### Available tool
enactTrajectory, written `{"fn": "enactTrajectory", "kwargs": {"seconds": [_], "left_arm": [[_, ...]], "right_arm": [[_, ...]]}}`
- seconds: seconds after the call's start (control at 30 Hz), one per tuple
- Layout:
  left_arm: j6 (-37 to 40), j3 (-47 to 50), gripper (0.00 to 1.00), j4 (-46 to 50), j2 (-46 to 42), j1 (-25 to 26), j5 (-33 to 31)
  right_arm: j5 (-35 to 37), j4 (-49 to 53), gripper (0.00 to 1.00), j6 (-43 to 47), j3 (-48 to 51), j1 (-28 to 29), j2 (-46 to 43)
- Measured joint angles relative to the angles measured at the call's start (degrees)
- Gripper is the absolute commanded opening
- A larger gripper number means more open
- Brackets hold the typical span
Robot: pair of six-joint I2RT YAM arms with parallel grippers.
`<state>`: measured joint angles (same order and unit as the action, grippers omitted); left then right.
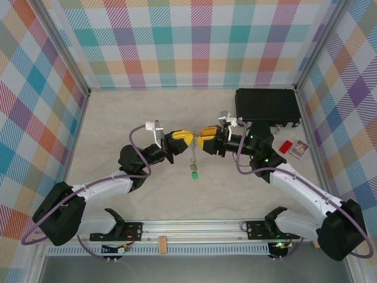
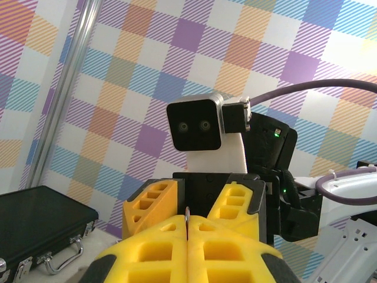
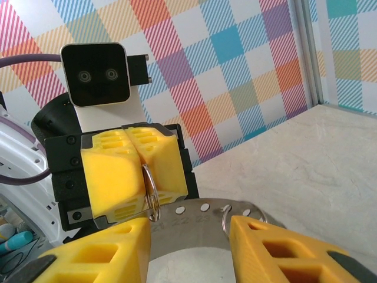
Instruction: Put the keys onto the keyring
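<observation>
In the top view the two arms meet tip to tip in the middle of the frame. The left gripper (image 1: 189,140) has its yellow fingers pressed together. The right wrist view shows them pinching a thin wire loop (image 3: 151,194) that sticks out of the seam between the pads. In the left wrist view the same metal shows as a sliver standing upright out of that seam.

The right gripper (image 3: 188,236) faces it with its fingers spread. The keyring (image 3: 197,210), a flat grey band with a row of small holes, lies across the bottom of the right wrist view. Its long sweep runs left to right over the gap between those fingers. The bottom of the wire loop meets the band at its left end, and a second small loop (image 3: 226,217) sits further right along it. The band's ends pass behind the fingertips, so contact is hard to read, but the right gripper does not seem to be clamping it.

One of the keys (image 1: 194,174), marked by its green tag, hangs straight down from the meeting point, just below centre in the top view. It is about equally near both grippers.

The coming move probably turns on the band lying crosswise just beyond the right gripper's tips while the left one steadies it.
</observation>
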<state>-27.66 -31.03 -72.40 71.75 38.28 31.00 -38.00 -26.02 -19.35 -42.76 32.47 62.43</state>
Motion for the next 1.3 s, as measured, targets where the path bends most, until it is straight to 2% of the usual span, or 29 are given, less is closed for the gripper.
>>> {"fn": "enactTrajectory", "kwargs": {"seconds": [0.57, 0.77, 0.83, 0.93, 1.0, 1.07, 1.13, 1.3], "left_arm": [[-0.44, -0.81, 0.0, 0.0, 0.0, 0.0, 1.95], [-0.79, -0.81, 0.0, 0.0, 0.0, 0.0, 2.38], [-1.07, -0.81, 0.0, 0.0, 0.0, 0.0, 2.4], [-1.11, -0.9, 0.0, 0.02, 0.0, 0.0, 2.4], [-1.11, -0.92, 0.0, 0.07, 0.07, 0.0, 2.34], [-1.14, -1.01, 0.0, 0.17, 0.07, -0.04, 2.38], [-1.07, -1.11, 0.1, 0.63, 0.07, -0.04, 2.58], [-0.17, -2.4, 0.14, 5.2, -0.55, -0.04, 4.31]], "right_arm": [[-4.17, -0.26, 0.3, -0.15, -2.56, -0.96, -0.11], [-6.12, -0.35, 0.31, -0.15, -3.19, -0.96, 1.66], [-6.51, -0.15, 0.25, -0.09, -3.43, -0.96, 1.99], [-7.28, 0.04, 0.09, 0.24, -3.61, -0.96, 2.01], [-7.91, 0.2, 0.02, 0.37, -3.8, -0.96, 1.99], [-8.07, 0.46, 0.0, 0.55, -3.87, -0.96, 1.86], [-8.07, 1.22, 0.0, 1.18, -3.87, -0.96, 1.51], [-7.69, 4.66, 0.0, 3.8, -3.87, -0.96, 0.26]]}}
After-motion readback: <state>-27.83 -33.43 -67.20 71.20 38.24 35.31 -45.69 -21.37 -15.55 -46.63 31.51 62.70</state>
